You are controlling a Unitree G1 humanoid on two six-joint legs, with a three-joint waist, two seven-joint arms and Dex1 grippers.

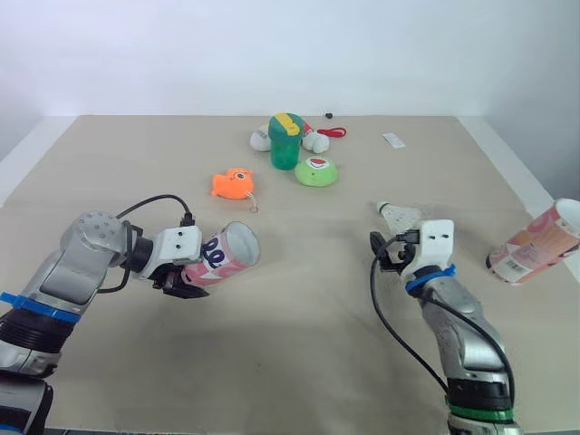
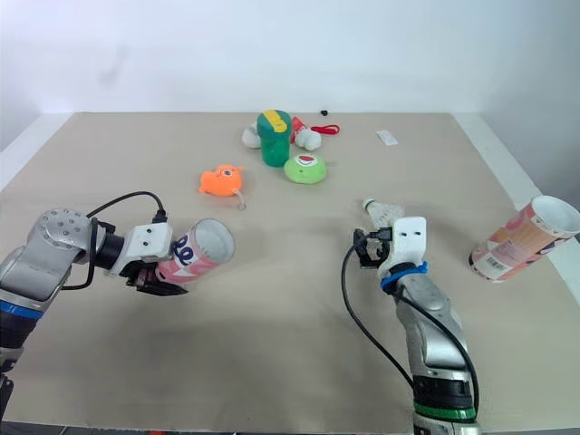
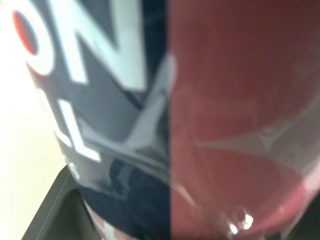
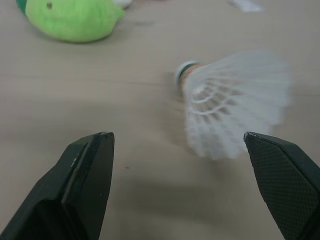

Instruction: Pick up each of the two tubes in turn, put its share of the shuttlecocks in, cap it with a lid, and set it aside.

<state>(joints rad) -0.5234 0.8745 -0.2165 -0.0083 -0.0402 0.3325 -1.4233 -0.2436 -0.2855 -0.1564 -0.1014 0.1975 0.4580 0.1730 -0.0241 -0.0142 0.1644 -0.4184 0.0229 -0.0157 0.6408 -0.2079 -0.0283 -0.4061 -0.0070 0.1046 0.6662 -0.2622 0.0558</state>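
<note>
We note the left gripper point(image 1: 184, 279) clenched around the lower end of a pink tube point(image 1: 231, 251). The tube is held off the table point(image 1: 299, 344) and tilted, its open mouth facing up and toward the robot's right.

Right gripper point(image 4: 175, 137) released, fingers spread wide, low over the table. One white shuttlecock point(image 4: 235, 107) lies just ahead of them, not touched.

We log a second tube point(image 1: 535, 243) standing upright at the table's right edge.

Far side: green cup point(image 1: 285, 142), orange plush toy point(image 1: 233, 184), green plush toy point(image 1: 316, 171).
</note>
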